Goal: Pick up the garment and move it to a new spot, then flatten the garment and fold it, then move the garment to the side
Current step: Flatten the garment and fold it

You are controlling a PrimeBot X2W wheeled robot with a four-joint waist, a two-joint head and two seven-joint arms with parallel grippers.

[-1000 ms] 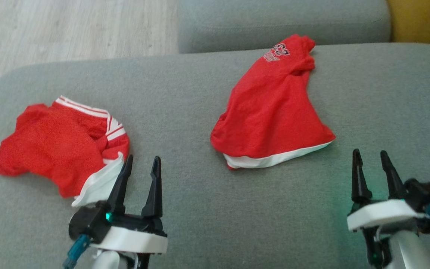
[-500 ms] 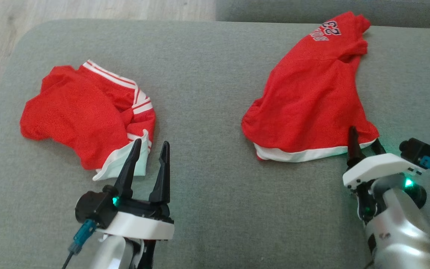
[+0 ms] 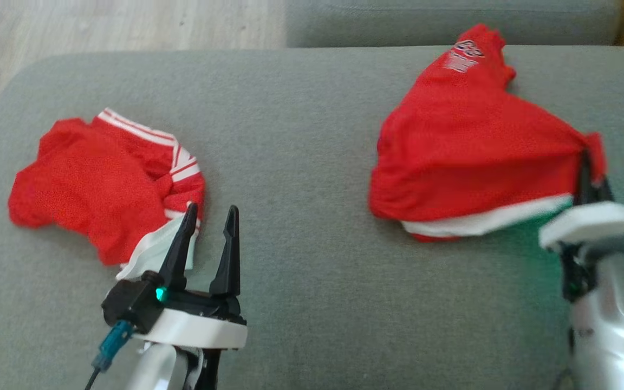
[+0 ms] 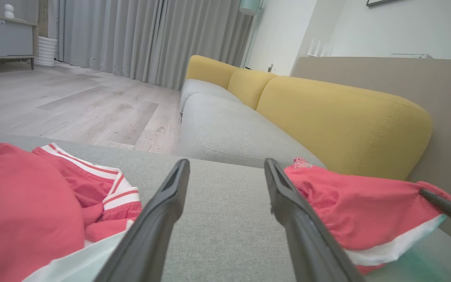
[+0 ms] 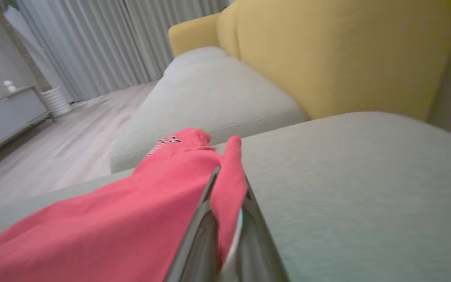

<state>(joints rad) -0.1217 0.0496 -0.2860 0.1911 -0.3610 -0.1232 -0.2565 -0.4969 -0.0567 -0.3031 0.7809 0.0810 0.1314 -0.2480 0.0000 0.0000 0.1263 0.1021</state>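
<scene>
On the grey sofa cushion [image 3: 301, 124], a crumpled striped red garment [image 3: 95, 189] lies at the left. The left pincer [image 3: 212, 208] hovers just beside its white hem, fingers spread apart and holding nothing. Well to the right lies the lettered red garment [image 3: 469, 141], its near right corner drawn up into a peak. The right pincer [image 3: 588, 165] is clamped together on that corner, with fabric bunched between its fingers.
</scene>
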